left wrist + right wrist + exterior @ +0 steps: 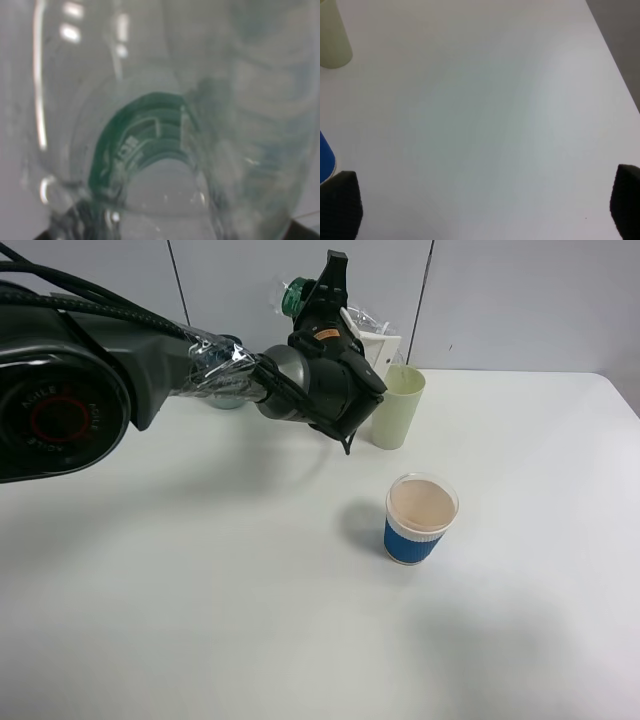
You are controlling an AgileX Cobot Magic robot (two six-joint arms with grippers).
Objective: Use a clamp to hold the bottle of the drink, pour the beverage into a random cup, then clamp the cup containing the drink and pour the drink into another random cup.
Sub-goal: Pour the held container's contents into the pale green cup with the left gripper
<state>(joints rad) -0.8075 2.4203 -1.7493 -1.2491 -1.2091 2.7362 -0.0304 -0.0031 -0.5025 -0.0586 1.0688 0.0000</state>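
Observation:
My left gripper (330, 302) is shut on the bottle (300, 295) and holds it tilted at the back of the table. The bottle's clear neck end (365, 320) points down toward the pale yellow-green cup (398, 408). No stream of beverage shows. In the left wrist view the clear bottle (150, 140) with its green label fills the frame. The blue-sleeved paper cup (420, 518) stands in front of the tall cup, its beige inside showing. My right gripper (482, 210) is open over bare table, with the yellow-green cup (332, 35) and blue cup (324, 156) off to one side.
The left arm, wrapped in clear plastic, stretches in from the left of the exterior view. A dark teal cup (226, 397) stands partly hidden behind it. The white table (250, 600) ends at its right edge (622, 400).

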